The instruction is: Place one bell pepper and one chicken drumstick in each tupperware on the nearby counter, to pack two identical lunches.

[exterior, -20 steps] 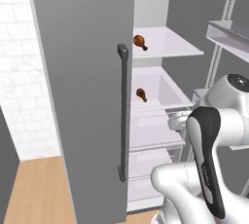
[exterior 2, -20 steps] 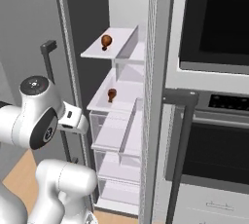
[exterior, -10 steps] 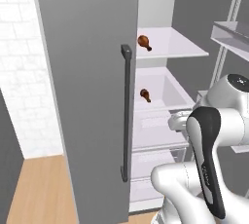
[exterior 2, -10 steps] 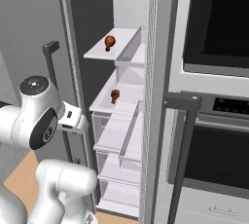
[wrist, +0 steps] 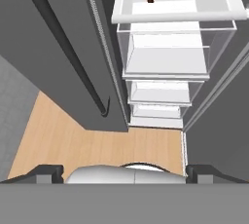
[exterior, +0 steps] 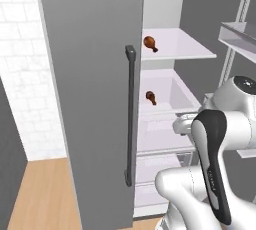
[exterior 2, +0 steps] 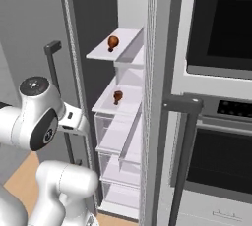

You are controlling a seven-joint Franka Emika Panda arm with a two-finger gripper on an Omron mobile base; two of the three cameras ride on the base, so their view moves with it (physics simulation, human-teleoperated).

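Inside the open fridge (exterior 2: 129, 122), two glossy brown drumsticks sit on smooth white shelves: one drumstick (exterior: 149, 43) on the upper shelf (exterior: 175, 46), a second drumstick (exterior: 150, 97) on the shelf below, above clear plastic drawers (wrist: 168, 57). The matte grey fridge door (exterior: 90, 74), with its long dark bar handle (exterior: 129, 114), stands left of them. The gripper (wrist: 124, 172), facing the fridge and the wooden floor (wrist: 68, 145), has its dark fingertips (wrist: 46, 172) spread wide apart, holding nothing.
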